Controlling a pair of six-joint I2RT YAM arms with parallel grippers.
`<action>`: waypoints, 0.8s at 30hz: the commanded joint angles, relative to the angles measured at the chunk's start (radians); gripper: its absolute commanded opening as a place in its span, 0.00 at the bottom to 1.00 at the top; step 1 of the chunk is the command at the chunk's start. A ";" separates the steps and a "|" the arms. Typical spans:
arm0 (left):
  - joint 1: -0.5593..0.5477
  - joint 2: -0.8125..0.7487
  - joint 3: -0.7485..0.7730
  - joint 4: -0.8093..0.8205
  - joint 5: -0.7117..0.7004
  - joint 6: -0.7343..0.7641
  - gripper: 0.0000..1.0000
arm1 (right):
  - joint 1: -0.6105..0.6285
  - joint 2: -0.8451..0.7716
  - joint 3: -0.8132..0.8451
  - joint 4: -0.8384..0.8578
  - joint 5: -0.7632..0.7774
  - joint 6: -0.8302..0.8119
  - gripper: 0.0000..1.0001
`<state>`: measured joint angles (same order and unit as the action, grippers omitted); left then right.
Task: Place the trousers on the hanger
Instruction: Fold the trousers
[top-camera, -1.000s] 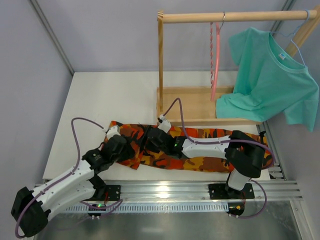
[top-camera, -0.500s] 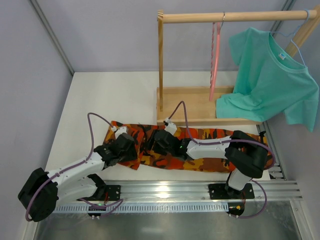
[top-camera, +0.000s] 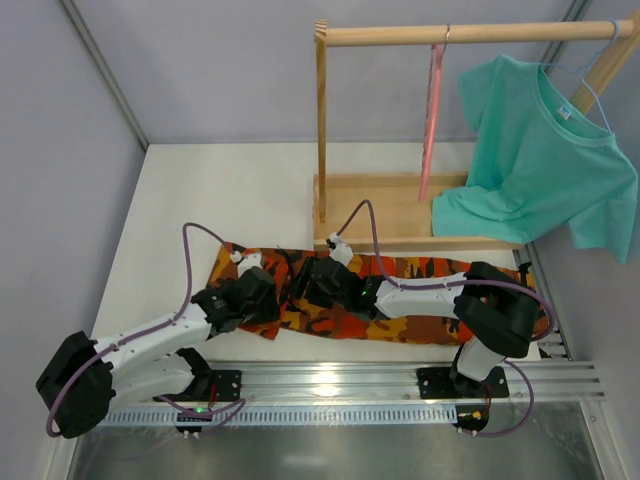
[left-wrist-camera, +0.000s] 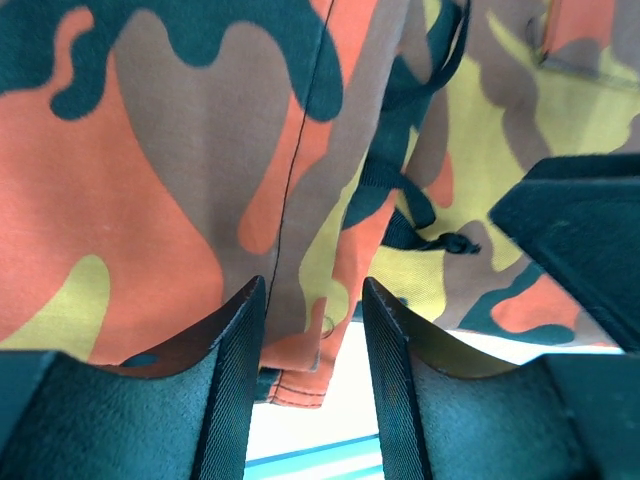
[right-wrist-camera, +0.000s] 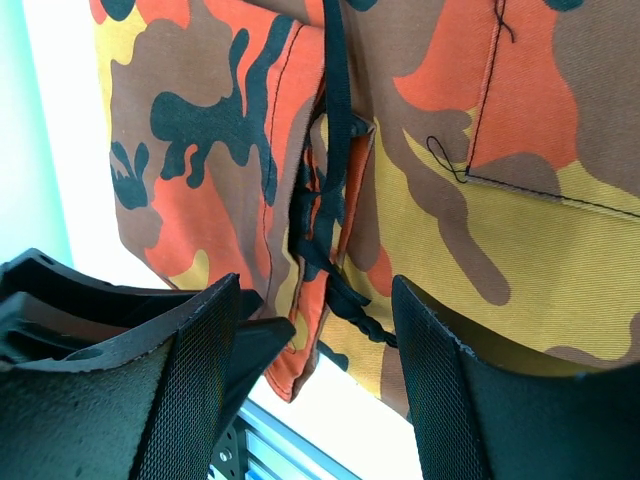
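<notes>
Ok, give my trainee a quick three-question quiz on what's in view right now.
1. True or false: the pink hanger hangs bare on the wooden rail.
2. The trousers lie: A) flat on the table; B) draped over the rail; C) inside the rack's base tray.
3. Fill in: the open right pincer hovers over the trousers' black ____.
Key: 1 true; 2 A; 3 drawstring.
</notes>
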<state>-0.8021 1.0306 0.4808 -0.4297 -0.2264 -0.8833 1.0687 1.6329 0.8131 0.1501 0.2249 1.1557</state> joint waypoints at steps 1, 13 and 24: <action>-0.019 0.025 0.025 -0.030 -0.033 -0.022 0.43 | -0.004 -0.030 -0.003 0.046 0.013 -0.019 0.65; -0.077 0.075 0.054 -0.095 -0.119 -0.065 0.01 | -0.004 -0.038 -0.014 0.052 0.010 -0.019 0.65; -0.092 -0.027 0.053 -0.172 -0.064 -0.103 0.00 | -0.004 0.024 0.026 0.091 -0.007 -0.030 0.66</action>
<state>-0.8883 1.0180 0.5140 -0.5713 -0.3119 -0.9558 1.0653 1.6421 0.8089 0.1795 0.2031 1.1458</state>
